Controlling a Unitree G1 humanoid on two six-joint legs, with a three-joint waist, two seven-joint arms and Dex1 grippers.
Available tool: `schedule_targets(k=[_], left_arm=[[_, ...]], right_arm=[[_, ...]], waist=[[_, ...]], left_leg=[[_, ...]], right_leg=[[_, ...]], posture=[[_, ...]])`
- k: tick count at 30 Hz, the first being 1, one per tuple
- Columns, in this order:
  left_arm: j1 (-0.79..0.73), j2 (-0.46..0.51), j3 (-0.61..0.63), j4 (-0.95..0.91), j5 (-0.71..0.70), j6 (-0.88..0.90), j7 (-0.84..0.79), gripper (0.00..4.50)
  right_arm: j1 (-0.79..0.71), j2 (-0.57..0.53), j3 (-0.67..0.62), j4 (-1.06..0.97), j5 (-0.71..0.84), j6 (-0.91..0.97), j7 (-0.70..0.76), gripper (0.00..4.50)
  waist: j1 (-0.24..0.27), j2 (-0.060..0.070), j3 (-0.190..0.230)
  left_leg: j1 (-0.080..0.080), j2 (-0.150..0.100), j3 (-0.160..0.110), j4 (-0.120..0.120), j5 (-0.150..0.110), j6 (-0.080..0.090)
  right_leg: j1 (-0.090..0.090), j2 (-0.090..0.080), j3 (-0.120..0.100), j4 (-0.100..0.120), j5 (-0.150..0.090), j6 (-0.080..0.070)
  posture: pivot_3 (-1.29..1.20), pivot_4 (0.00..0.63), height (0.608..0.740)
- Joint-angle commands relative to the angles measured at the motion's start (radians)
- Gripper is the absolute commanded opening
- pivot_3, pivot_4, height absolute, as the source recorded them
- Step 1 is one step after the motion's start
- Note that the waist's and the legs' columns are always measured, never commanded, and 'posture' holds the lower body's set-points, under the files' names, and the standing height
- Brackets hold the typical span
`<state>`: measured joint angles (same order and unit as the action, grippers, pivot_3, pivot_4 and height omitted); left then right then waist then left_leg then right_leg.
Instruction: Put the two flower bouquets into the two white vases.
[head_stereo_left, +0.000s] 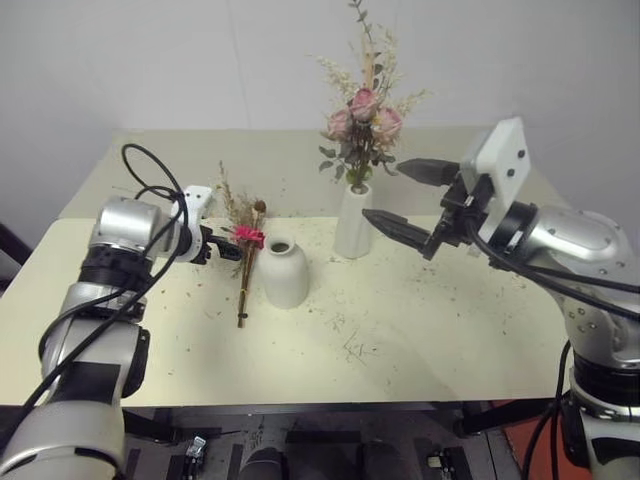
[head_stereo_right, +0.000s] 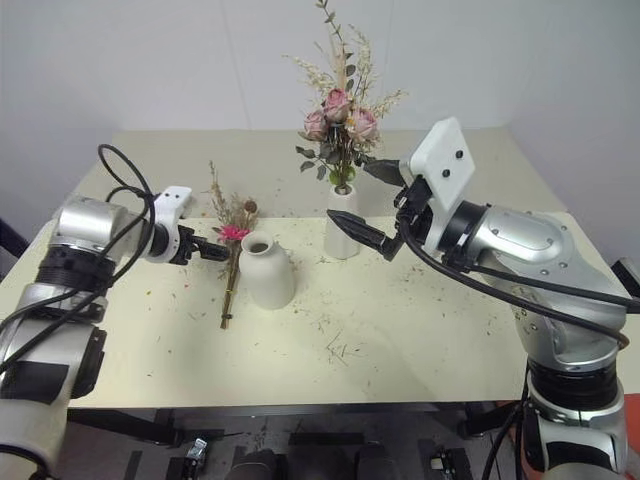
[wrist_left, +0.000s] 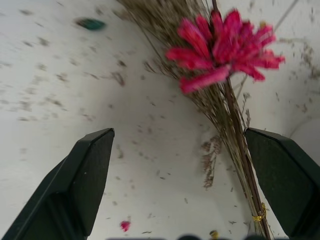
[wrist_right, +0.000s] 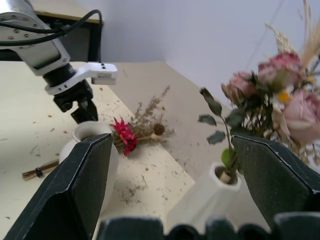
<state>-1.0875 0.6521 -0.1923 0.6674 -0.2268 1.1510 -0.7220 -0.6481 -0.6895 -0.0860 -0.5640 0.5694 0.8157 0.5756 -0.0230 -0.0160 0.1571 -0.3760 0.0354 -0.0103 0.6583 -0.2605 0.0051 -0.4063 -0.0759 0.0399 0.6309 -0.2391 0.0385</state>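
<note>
The pale pink rose bouquet (head_stereo_left: 362, 105) stands upright in the tall slim white vase (head_stereo_left: 352, 228) at the table's middle back. Left of it is the short squat white vase (head_stereo_left: 285, 275), with nothing in its mouth. The dried bouquet (head_stereo_left: 242, 285) lies flat on the table just left of the squat vase, its magenta flower (wrist_left: 225, 42) pointing to the back. My left gripper (head_stereo_left: 225, 247) is open, tilted down, close beside that flower, with the stems near one finger (wrist_left: 280, 175). To the right of the tall vase, my right gripper (head_stereo_left: 383, 189) hangs open and holds nothing.
The cream table (head_stereo_left: 430, 340) is strewn with dried crumbs and bits of grass. A seam runs across it behind the vases, and a white wall stands close behind. Black cables loop over my left arm (head_stereo_left: 150, 175).
</note>
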Motion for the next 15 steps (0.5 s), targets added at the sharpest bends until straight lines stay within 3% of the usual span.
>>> schedule_targets(k=[1, 6, 7, 9, 15], left_arm=[[-0.032, -0.019, -0.011, 0.055, 0.024, -0.052, -0.050, 4.50], [-0.056, -0.063, -0.012, 0.167, 0.063, -0.095, -0.063, 4.50], [-0.063, -0.069, -0.006, 0.190, 0.070, -0.103, -0.059, 4.32], [-0.076, -0.077, 0.007, 0.226, 0.074, -0.115, -0.065, 3.91], [-0.113, -0.103, 0.047, 0.316, 0.080, -0.141, -0.079, 1.95]], right_arm=[[0.000, 0.008, -0.023, -0.038, -0.010, -0.004, -0.043, 4.45], [0.014, 0.007, -0.021, -0.043, -0.016, -0.001, -0.075, 4.45], [0.016, 0.006, -0.023, -0.045, -0.015, 0.002, -0.081, 4.49], [0.020, 0.006, -0.030, -0.049, -0.009, 0.005, -0.090, 4.50], [0.024, -0.004, -0.026, -0.043, -0.018, 0.001, -0.102, 4.50]], waist=[[0.000, 0.000, 0.000], [0.006, 0.000, 0.000], [0.007, 0.000, 0.000], [0.007, 0.000, 0.000], [0.008, 0.000, 0.000]], left_leg=[[0.000, 0.000, 0.000, 0.000, 0.000, 0.000], [-0.001, 0.000, 0.000, 0.000, 0.000, 0.000], [-0.001, 0.000, 0.000, 0.001, 0.000, 0.000], [0.000, 0.000, 0.000, 0.001, 0.000, 0.000], [-0.001, -0.001, -0.001, 0.001, 0.000, 0.000]], right_leg=[[0.000, 0.000, 0.000, 0.000, 0.000, 0.000], [0.000, 0.000, 0.000, 0.000, 0.000, 0.000], [0.000, 0.000, 0.000, 0.000, 0.000, 0.000], [0.000, 0.000, 0.000, 0.000, 0.000, 0.000], [0.000, 0.000, -0.001, 0.000, 0.000, 0.000]], posture=[[0.00, 0.150, 0.740], [0.00, 0.150, 0.740], [0.00, 0.150, 0.740], [0.00, 0.150, 0.740], [0.00, 0.150, 0.740]])
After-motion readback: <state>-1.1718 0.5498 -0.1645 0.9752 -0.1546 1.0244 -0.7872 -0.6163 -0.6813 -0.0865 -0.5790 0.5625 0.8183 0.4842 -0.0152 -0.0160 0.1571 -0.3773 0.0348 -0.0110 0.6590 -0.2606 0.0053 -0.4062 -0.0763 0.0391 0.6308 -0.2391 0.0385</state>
